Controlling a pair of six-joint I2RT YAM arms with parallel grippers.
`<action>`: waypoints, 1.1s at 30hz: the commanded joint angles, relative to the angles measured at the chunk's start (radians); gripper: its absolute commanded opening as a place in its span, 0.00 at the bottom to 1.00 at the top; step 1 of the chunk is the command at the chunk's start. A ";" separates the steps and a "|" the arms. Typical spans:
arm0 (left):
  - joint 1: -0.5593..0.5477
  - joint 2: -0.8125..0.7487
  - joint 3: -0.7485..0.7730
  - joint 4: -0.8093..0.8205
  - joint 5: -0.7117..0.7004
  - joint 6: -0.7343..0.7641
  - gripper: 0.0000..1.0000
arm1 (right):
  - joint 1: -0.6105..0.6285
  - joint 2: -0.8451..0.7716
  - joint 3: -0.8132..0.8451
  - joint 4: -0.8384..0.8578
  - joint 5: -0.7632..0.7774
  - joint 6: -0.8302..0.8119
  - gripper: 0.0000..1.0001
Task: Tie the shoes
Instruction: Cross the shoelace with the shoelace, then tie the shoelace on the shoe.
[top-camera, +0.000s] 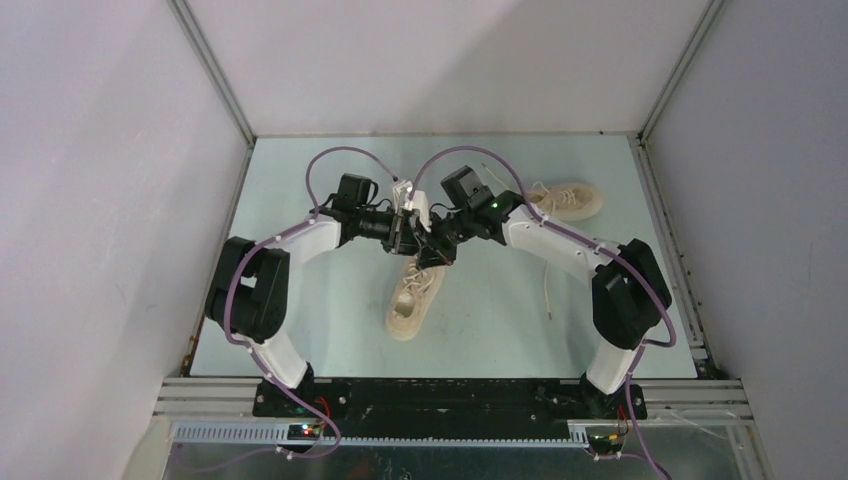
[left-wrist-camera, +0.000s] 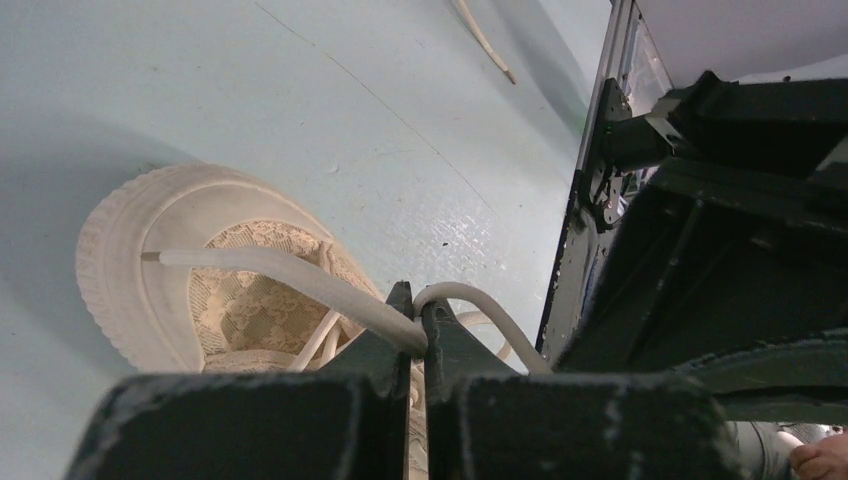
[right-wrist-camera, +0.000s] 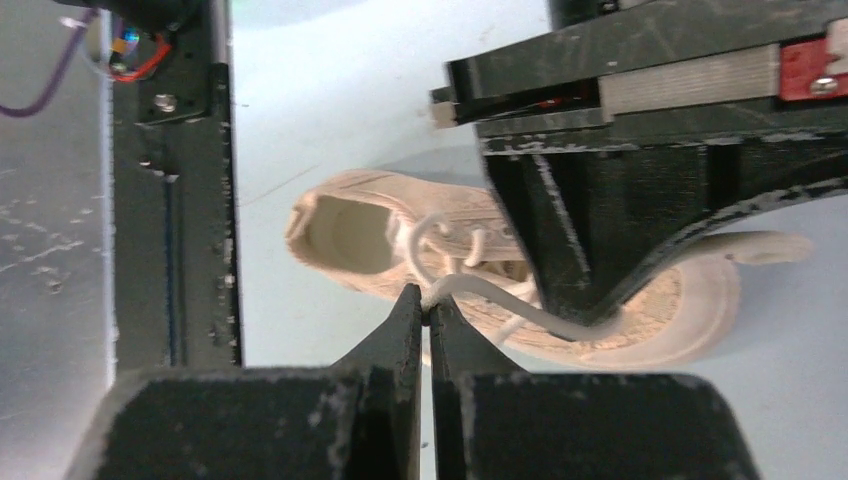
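The two arms bend inward and meet above the middle of the pale blue table (top-camera: 300, 200). Just under them, on its sole, lies the near shoe (top-camera: 413, 300), a cream sneaker. One end of it is hidden below the grippers and the other end points toward the arm bases.

The left gripper (top-camera: 405, 235) is clenched on an off-white lace (left-wrist-camera: 300, 282). In its wrist view the lace passes between the closed tips, and its free end stretches out above the toe of the shoe. The right gripper (top-camera: 438, 248) is clenched too. It pinches a thin lace strand (right-wrist-camera: 500, 298) right at its tips, and the strand runs from there across to the body of the left gripper, above the shoe. I cannot tell if both hold the same lace or two different ends.

The far shoe (top-camera: 567, 200) lies near the back right corner of the table, beside the right arm and well apart from the near shoe. A loose lace (top-camera: 548, 290) lies on the table inside the bend of the right arm — from which shoe it comes I cannot tell.
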 joint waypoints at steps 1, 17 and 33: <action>0.006 -0.036 0.011 0.026 0.013 -0.002 0.00 | 0.025 0.017 0.061 0.015 0.141 -0.077 0.00; 0.013 -0.054 0.003 -0.022 -0.017 0.063 0.00 | 0.220 0.081 0.081 -0.157 0.587 -0.358 0.00; 0.015 -0.015 0.024 -0.152 -0.082 0.206 0.00 | 0.243 0.033 0.053 -0.216 0.602 -0.410 0.33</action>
